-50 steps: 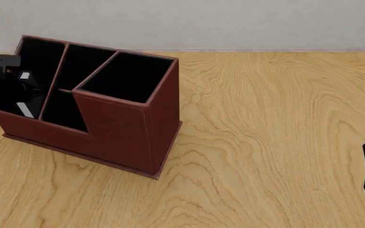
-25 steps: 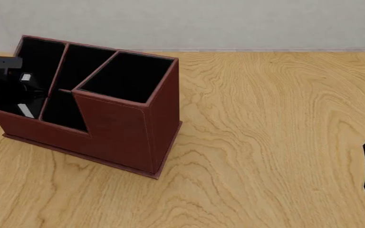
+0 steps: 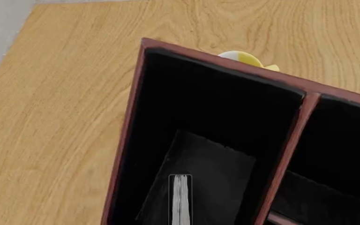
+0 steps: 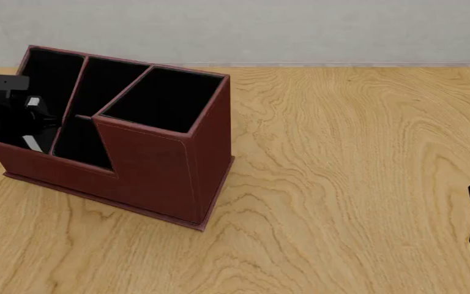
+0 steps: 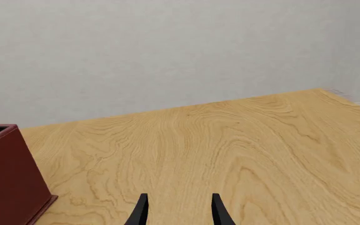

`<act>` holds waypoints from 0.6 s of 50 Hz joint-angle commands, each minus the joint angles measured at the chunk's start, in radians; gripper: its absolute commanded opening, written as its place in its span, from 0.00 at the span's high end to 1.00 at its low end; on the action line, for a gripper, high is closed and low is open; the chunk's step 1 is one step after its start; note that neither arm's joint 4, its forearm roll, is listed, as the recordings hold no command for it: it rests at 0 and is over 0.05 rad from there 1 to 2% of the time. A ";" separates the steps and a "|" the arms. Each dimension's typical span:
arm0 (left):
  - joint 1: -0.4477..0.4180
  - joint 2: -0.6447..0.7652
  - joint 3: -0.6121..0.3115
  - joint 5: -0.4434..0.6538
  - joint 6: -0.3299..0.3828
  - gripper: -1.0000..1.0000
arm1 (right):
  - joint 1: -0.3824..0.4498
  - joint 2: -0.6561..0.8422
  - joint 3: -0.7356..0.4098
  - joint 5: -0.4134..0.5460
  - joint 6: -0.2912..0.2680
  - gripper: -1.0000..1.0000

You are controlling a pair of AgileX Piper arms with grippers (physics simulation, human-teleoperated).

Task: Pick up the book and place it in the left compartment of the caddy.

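Book (image 3: 181,199) stands upright in the left compartment (image 3: 211,117), white page edge up; left hand's grip unclear.

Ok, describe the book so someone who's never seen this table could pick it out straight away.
Start at the big red-brown caddy on the wooden table. Go to its left compartment, the long narrow black-lined slot at its low end, under the left gripper. The book stands inside it, small and black-covered; its white page edge is the only pale thing against the dark lining.
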 commanded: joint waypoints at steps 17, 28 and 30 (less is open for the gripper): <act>0.012 0.003 -0.019 0.002 0.017 1.00 | 0.003 0.000 0.000 0.000 -0.005 0.00; 0.015 0.003 -0.024 0.003 0.020 0.00 | 0.004 0.002 0.001 -0.001 -0.005 0.00; 0.014 0.004 -0.024 0.003 0.018 0.00 | 0.004 0.002 0.001 -0.001 -0.006 0.00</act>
